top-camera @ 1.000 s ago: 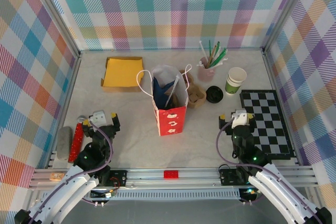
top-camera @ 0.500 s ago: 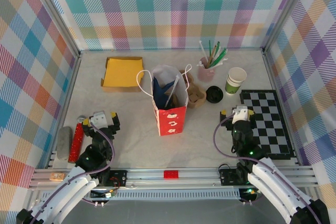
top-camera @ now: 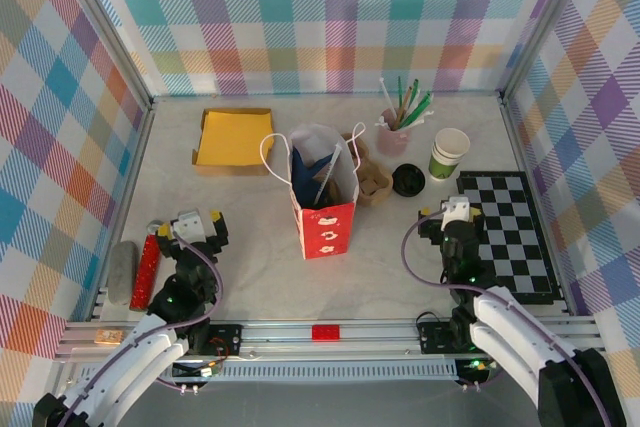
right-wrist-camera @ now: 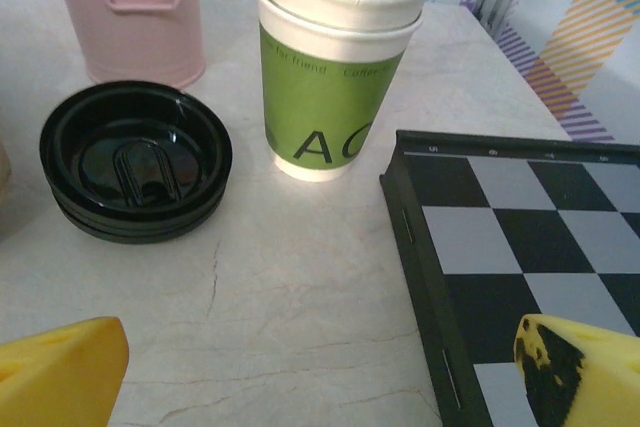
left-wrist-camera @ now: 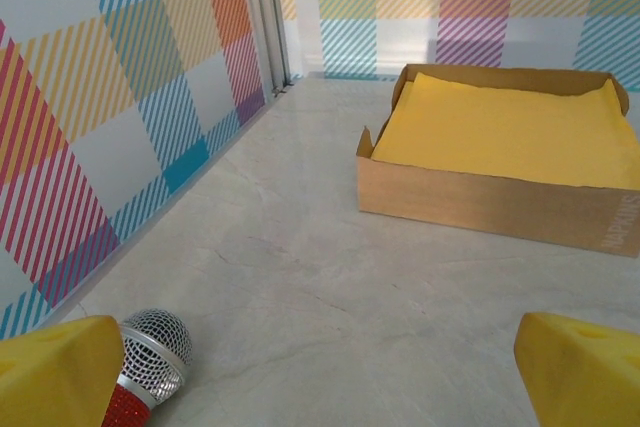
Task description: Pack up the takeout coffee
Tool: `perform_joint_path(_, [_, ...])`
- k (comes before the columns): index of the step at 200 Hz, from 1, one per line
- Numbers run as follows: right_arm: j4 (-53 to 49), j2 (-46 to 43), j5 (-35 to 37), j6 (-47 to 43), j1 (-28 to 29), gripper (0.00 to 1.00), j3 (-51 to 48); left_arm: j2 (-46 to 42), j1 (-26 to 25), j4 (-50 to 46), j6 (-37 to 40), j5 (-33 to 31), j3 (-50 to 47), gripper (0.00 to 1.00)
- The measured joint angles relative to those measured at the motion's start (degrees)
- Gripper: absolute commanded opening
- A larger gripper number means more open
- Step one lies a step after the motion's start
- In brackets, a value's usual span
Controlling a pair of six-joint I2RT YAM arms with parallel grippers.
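Note:
The takeout coffee cups are in view. A tall red paper bag (top-camera: 323, 209) with white handles stands open in the middle of the table, blue items inside. My left gripper (top-camera: 187, 227) hovers low at the near left, open, its yellow fingertips (left-wrist-camera: 55, 372) wide apart over bare table. At the near right my right gripper (top-camera: 453, 217) is open and empty (right-wrist-camera: 320, 372), facing a lidless stack of green cups (right-wrist-camera: 335, 77) and a loose black lid (right-wrist-camera: 135, 162).
A cardboard box of yellow napkins (left-wrist-camera: 500, 147) sits at the back left. A red microphone (left-wrist-camera: 150, 357) lies by the left gripper. A pink holder (right-wrist-camera: 130, 12) with stirrers, a brown cup carrier (top-camera: 372, 182) and a chessboard (right-wrist-camera: 530, 247) fill the right side.
The right arm has edged forward toward the black lid and cup stack. The left arm has barely shifted. Both grippers stay open.

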Motion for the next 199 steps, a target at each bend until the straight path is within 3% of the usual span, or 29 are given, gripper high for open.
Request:
perform_joint_path(104, [7.3,7.2,-2.6,0.0,-2.7,0.99,0.8,15.0,7.9,13.6,0.1,6.7,-0.1,1.00])
perform_joint_path(199, [13.6,13.8,-4.0,-0.1,-3.9,0.99,1.4,21.1,12.7,20.1,-0.4,11.8,-0.1,1.00])
